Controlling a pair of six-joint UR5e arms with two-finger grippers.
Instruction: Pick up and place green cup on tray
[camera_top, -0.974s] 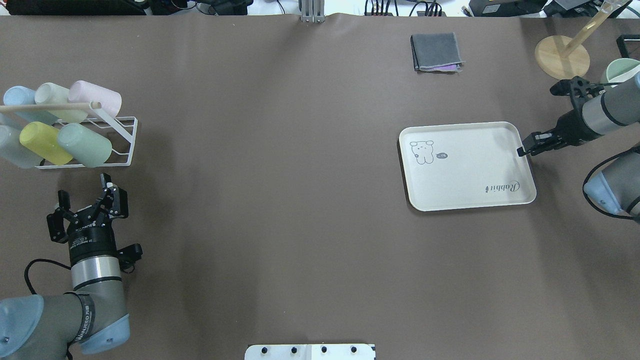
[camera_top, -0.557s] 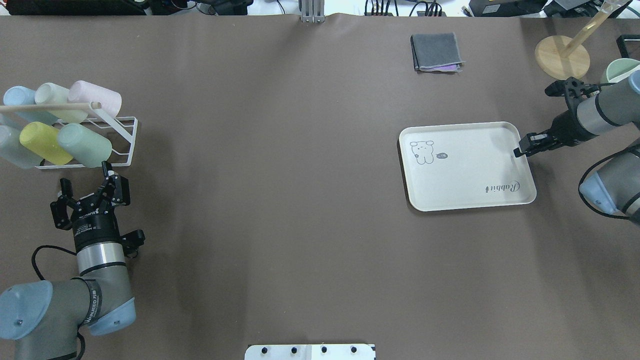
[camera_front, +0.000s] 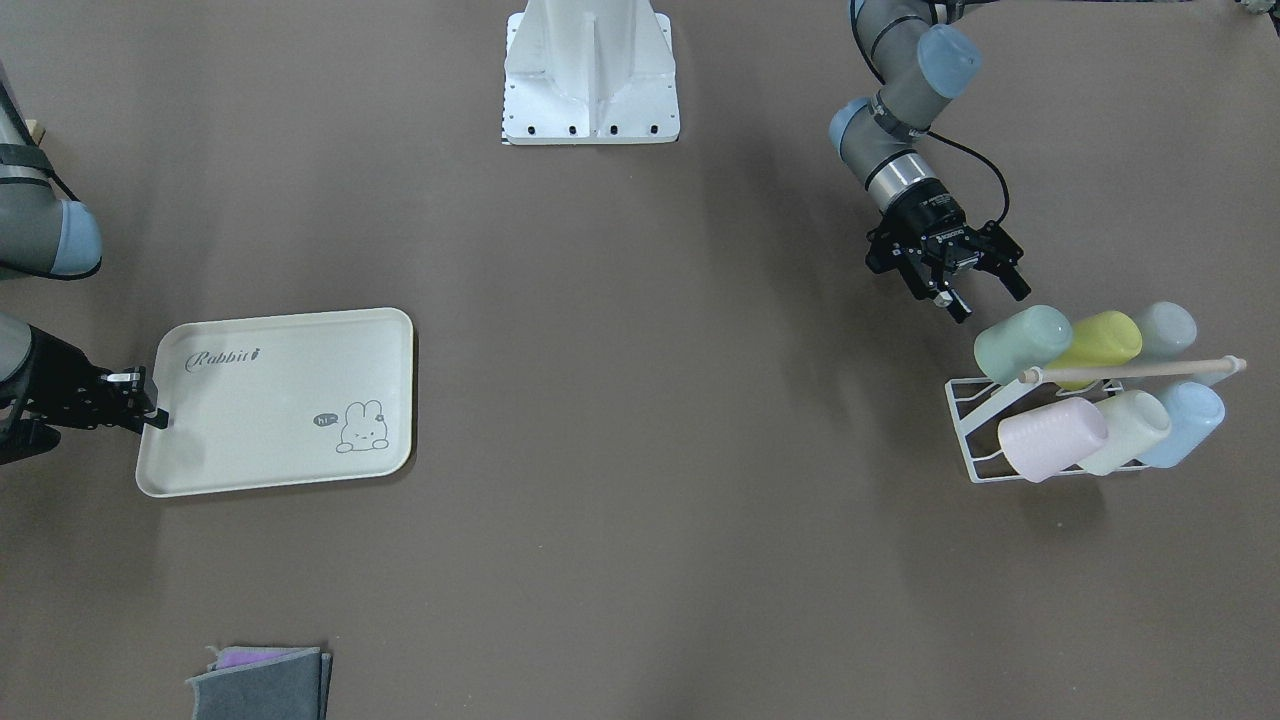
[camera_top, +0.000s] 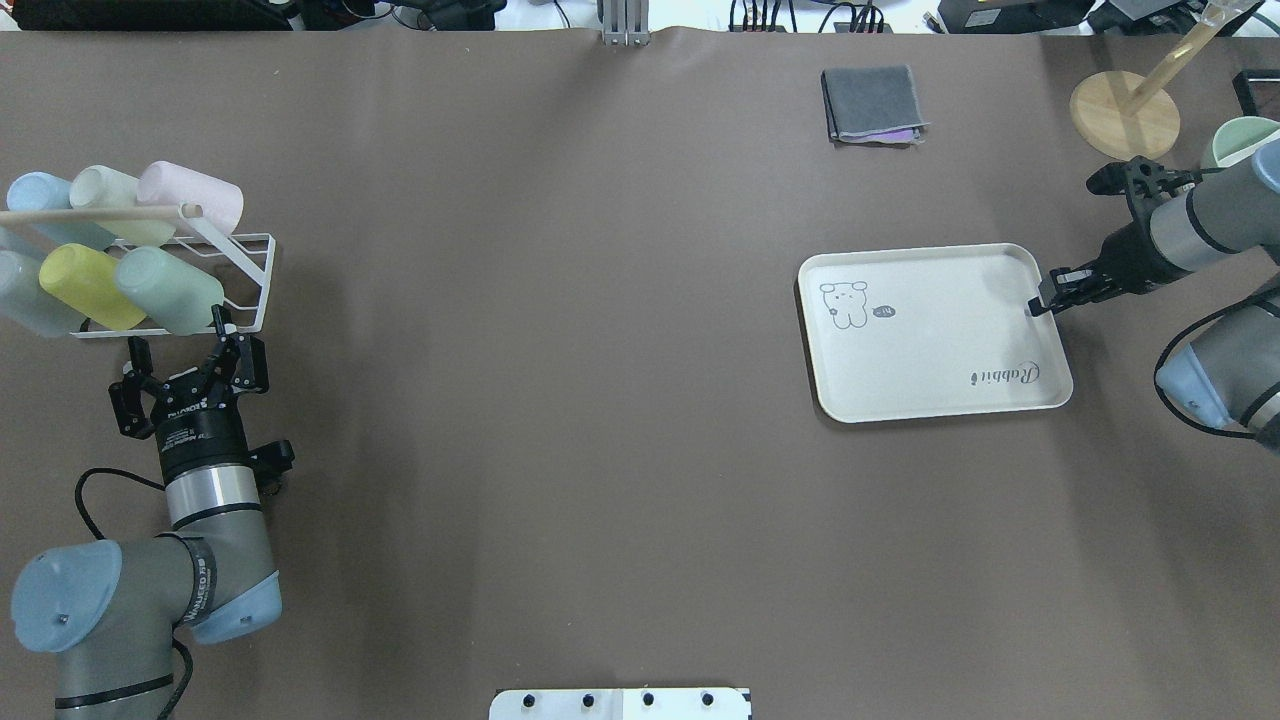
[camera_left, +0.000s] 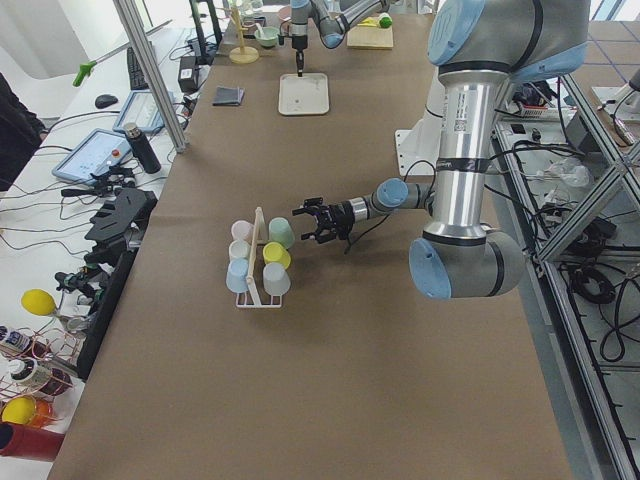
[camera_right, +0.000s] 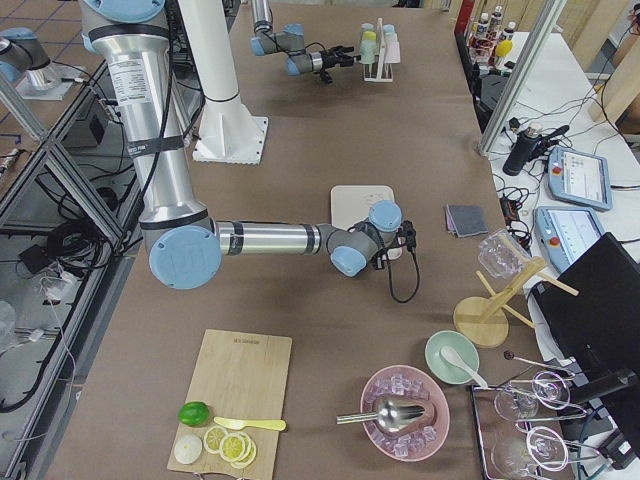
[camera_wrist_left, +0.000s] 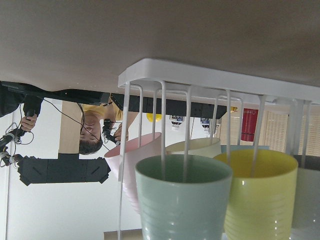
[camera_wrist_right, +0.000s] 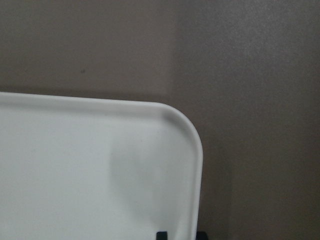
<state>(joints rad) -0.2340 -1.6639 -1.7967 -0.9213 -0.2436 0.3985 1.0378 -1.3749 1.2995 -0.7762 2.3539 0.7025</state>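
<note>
The green cup (camera_top: 170, 290) sits mouth down in the row of a white wire rack (camera_top: 262, 262) nearer my left arm; it also shows in the front view (camera_front: 1022, 343) and the left wrist view (camera_wrist_left: 182, 200). My left gripper (camera_top: 183, 345) is open and empty, just short of the cup, fingers either side of its line. The cream tray (camera_top: 935, 385) lies on the right. My right gripper (camera_top: 1040, 300) is closing on the tray's right rim (camera_wrist_right: 197, 165), its fingertips (camera_wrist_right: 161, 234) straddling the edge.
A yellow cup (camera_top: 85, 285), pink cup (camera_top: 190, 195), cream cup (camera_top: 115, 190) and blue cup (camera_top: 35, 192) share the rack under a wooden rod (camera_top: 90, 212). A folded grey cloth (camera_top: 873, 103), a wooden stand (camera_top: 1124, 113) and a green bowl (camera_top: 1235, 140) sit at the back right.
My left gripper has moved forward toward the rack and now sits just short of the green cup. The right wrist has shifted slightly; its tip stays at the tray's rim.
</note>
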